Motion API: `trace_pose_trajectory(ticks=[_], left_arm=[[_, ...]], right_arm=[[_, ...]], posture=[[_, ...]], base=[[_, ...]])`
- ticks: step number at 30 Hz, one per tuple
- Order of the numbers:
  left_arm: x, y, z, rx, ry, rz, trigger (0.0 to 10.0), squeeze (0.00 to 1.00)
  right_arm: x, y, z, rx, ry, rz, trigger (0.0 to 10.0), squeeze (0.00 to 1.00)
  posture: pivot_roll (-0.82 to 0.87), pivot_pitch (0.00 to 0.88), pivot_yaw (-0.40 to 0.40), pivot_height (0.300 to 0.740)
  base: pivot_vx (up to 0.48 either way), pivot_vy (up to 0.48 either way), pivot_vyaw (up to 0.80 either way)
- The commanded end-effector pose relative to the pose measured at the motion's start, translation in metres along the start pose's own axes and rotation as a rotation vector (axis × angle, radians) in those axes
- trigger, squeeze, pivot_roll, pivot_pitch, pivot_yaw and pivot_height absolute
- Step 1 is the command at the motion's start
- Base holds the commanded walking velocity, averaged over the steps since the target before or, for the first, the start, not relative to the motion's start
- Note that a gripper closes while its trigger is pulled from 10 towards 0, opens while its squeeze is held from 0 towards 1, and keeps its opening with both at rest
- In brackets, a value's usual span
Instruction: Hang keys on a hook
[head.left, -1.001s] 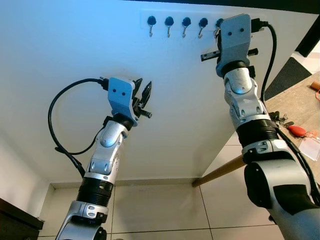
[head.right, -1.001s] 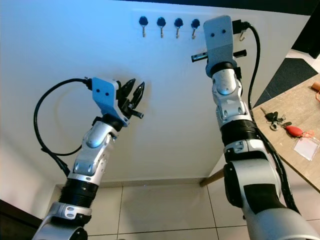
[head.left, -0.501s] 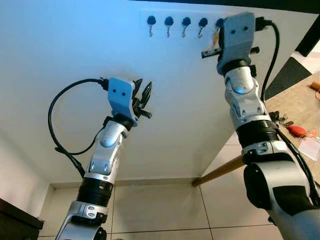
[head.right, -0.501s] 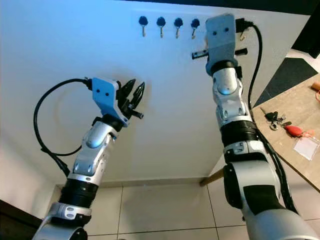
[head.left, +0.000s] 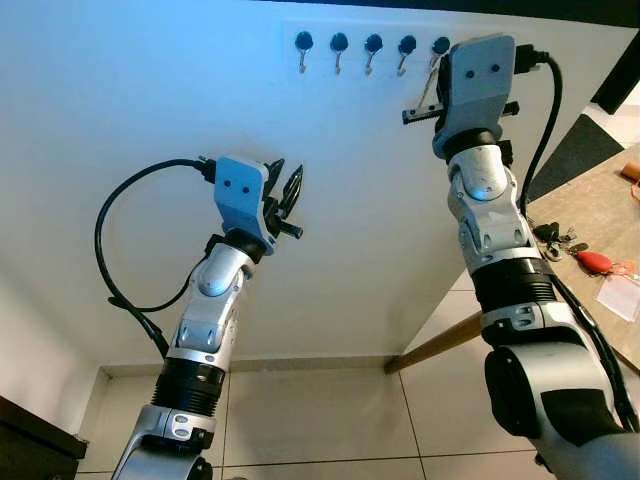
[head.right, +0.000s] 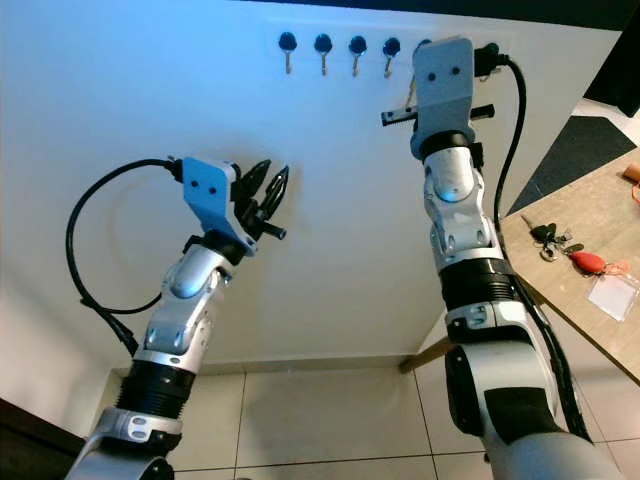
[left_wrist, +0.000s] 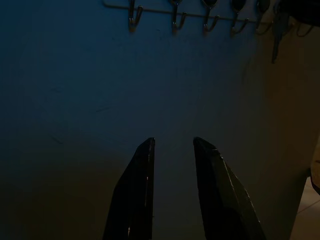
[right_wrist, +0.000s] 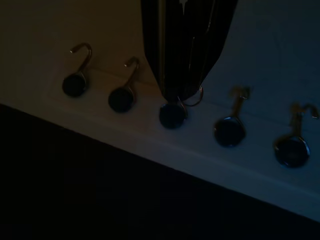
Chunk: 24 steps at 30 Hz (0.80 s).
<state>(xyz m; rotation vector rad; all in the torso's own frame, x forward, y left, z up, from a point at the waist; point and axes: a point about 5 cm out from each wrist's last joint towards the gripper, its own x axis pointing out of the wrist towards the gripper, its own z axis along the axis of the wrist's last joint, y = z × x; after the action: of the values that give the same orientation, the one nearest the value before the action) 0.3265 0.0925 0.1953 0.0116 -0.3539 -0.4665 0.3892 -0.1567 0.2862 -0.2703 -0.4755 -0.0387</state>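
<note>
Nearest, at the right edge of the head views, a wooden bench (head.left: 600, 215) carries a second bunch of keys (head.right: 548, 240) with a red fob (head.left: 594, 261) and a clear card holder (head.right: 612, 295), close to its near edge. The left tool (head.left: 288, 190) is raised in front of the white wall (head.left: 150, 90), its two fingers a little apart and holding nothing, well below the hooks. Farther up, the right tool (right_wrist: 182, 92) reaches the row of hooks (head.left: 372, 48) near the wall's top edge, its tip right at one hook's black knob. Keys (head.left: 432, 82) hang just beside it there; whether its fingers still grip them I cannot tell.
</note>
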Motion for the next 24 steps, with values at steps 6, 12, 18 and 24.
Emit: trace_pose_trajectory(ticks=[6, 12, 18, 24], left_arm=[[0.000, -0.004, -0.002, -0.012, 0.009, -0.024, 10.0, 0.00], [0.000, -0.006, 0.000, -0.020, -0.004, -0.030, 10.0, 0.00], [-0.001, -0.021, 0.010, -0.064, -0.068, -0.133, 10.0, 0.00], [-0.001, -0.033, 0.012, -0.054, -0.082, -0.196, 10.0, 0.00]], right_arm=[[-0.003, -0.007, -0.014, -0.030, 0.089, -0.040, 10.0, 0.00], [0.000, -0.006, -0.013, -0.040, 0.097, -0.045, 10.0, 0.00], [0.003, -0.006, -0.011, -0.046, 0.099, -0.046, 10.0, 0.00], [0.005, -0.006, -0.011, -0.048, 0.099, -0.046, 10.0, 0.00]], posture=[[0.06, 0.045, -0.079, 0.740], [0.06, 0.040, -0.081, 0.740], [0.06, 0.036, -0.084, 0.740], [0.06, 0.034, -0.082, 0.740]], base=[[0.000, 0.000, 0.00], [0.000, 0.000, 0.00], [0.000, 0.000, 0.00], [0.000, 0.000, 0.00]])
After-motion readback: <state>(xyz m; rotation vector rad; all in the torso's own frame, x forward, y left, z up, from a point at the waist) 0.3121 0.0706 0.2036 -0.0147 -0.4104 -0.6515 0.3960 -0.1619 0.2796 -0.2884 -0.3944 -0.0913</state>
